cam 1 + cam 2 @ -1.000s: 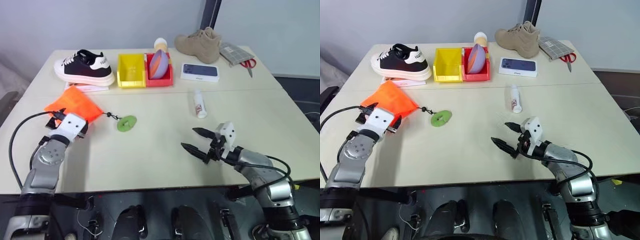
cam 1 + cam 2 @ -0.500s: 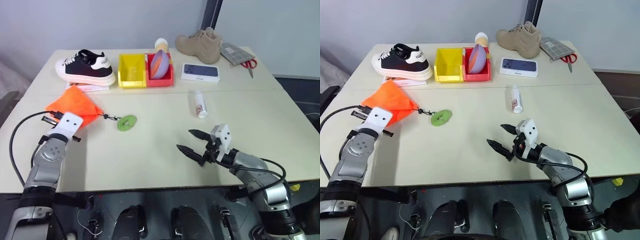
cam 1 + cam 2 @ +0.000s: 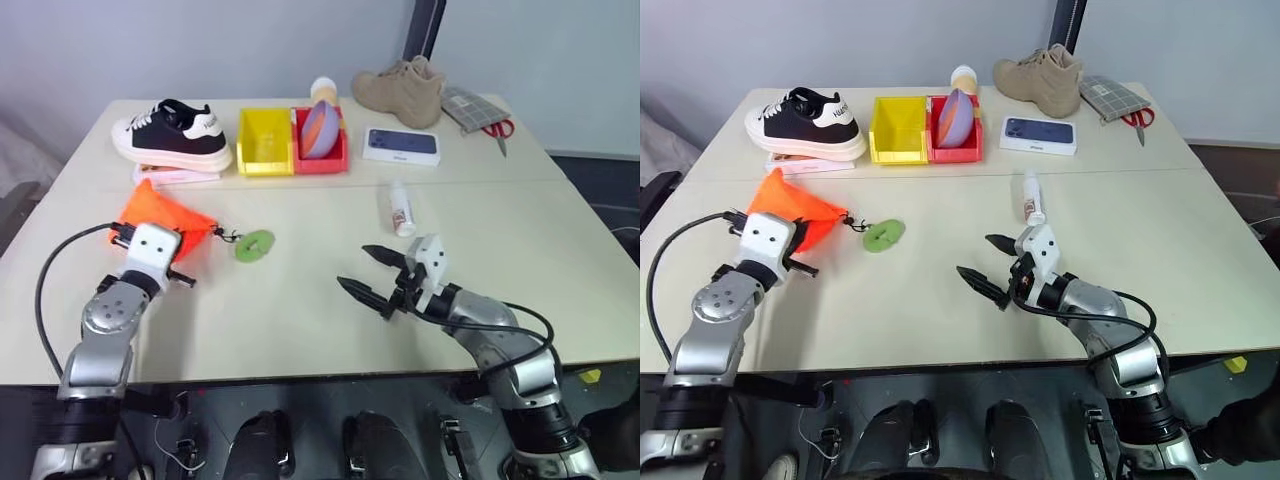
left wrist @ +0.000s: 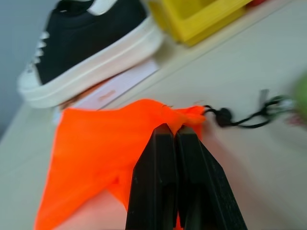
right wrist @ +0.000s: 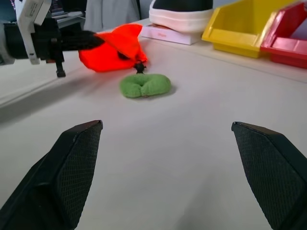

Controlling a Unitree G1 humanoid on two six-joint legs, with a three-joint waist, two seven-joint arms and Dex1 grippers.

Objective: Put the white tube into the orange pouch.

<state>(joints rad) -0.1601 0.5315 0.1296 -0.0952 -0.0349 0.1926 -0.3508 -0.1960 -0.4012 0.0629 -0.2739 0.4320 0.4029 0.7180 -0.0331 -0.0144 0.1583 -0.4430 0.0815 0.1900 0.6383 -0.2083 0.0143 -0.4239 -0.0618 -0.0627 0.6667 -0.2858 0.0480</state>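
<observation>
left gripper (image 4: pixel 175 136) jaws clamped on orange pouch (image 3: pixel 160 215) | right gripper (image 3: pixel 372 272) jaws wide, empty | white tube (image 3: pixel 400 208) on worktop (image 3: pixel 300 290) near phone box (image 3: pixel 401 144), bins (image 3: pixel 290 140)

Orange pouch (image 3: pixel 160 214), green ring (image 3: pixel 254 244), yellow bin (image 3: pixel 263 141) beside red bin (image 3: pixel 325 155) — black fingers (image 4: pixel 165 187).

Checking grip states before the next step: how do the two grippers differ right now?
The left gripper has its jaws shut on the orange pouch; the right gripper has its jaws wide open, holding nothing. The left is at the pouch; the right hovers above bare table. Both point roughly level.
</observation>
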